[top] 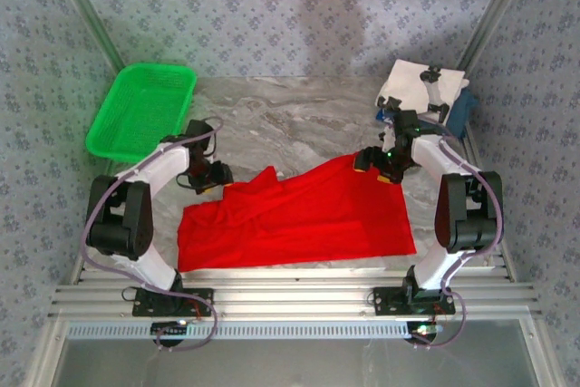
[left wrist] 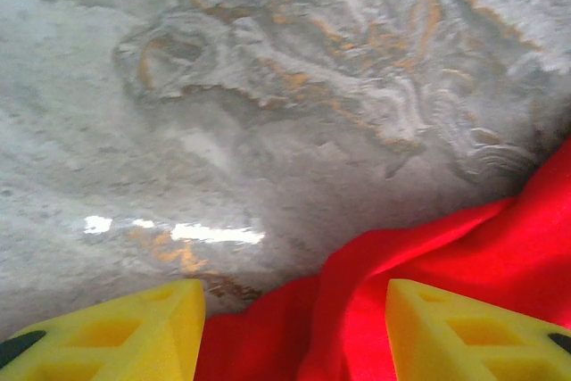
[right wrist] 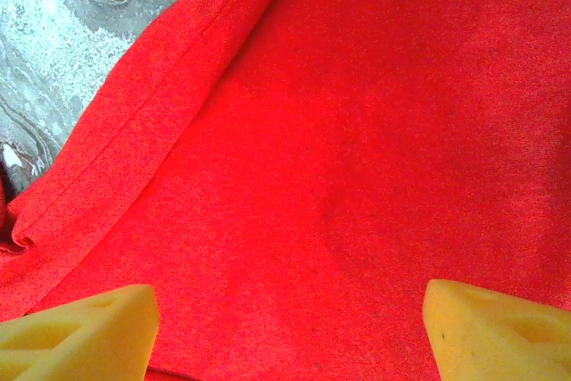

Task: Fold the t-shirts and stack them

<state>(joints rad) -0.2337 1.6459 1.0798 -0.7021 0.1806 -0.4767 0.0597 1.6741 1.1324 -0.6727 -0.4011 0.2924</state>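
Left hand point(left wrist: 290, 314) spread, empty, at upper-left edge of red tee point(top: 299, 215) | right hand point(right wrist: 285, 314) likewise spread above upper-right cloth | tee light, limp, probably slides on table point(top: 299, 111) | pinch hem corners.

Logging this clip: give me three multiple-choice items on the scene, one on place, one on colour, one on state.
1. Where is the green basket? A far left of the table; B far right; C centre.
2. What colour is the tee spread mid-table? A white; B red; C blue.
3. How is the right gripper? A shut on the tee; B holding the basket; C open.
Answers: 1 A, it sits by the far-left wall; 2 B, the tee is bright red; 3 C, its fingers stand apart over the tee.
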